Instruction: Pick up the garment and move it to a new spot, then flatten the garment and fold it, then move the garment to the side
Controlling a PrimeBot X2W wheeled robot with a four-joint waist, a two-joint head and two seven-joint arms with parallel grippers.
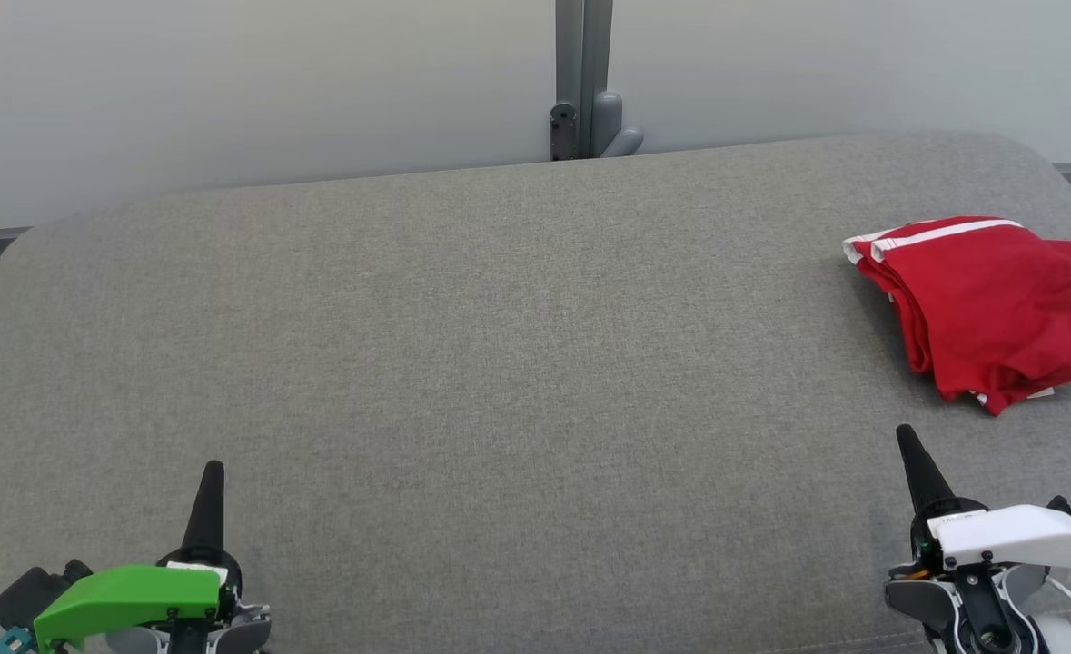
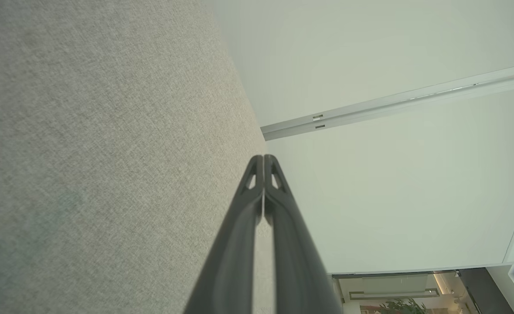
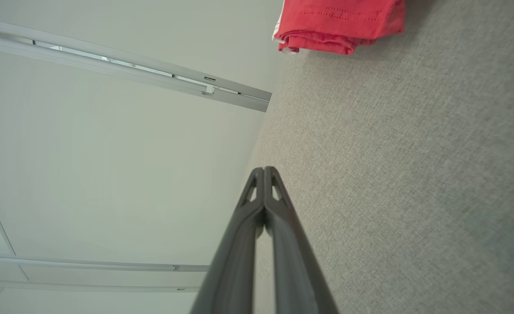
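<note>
**Head view.** The garment (image 1: 989, 309), red with white trim, lies in a compact layered stack on the grey fabric-covered tabletop (image 1: 499, 345), far over on the robot's right and running out of view at the right edge. The middle of the tabletop is bare. The left hand (image 1: 211, 490) rests low at the near left, fingers pressed together and holding nothing. The right hand (image 1: 915, 459) rests low at the near right, likewise closed and empty, near the garment's closest corner but apart from it.

**Left wrist view.** The left hand (image 2: 263, 163) shows both fingers meeting along their length, with nothing between them. They point along the tabletop (image 2: 86, 152) towards the pale wall behind it.

**Right wrist view.** The right hand (image 3: 264, 174) is closed in the same way and empty. The garment (image 3: 335, 22) lies ahead of the fingertips, well clear of them, its stacked folded edges facing the camera.

**Step in hand.** Judged from the neat stack and its position at the side, folding and the move aside appear complete.

**Next move.** Little is called for beyond keeping both hands clear of the stack. Any correction falls to the right hand, which would need to part its fingers before reaching in
</note>
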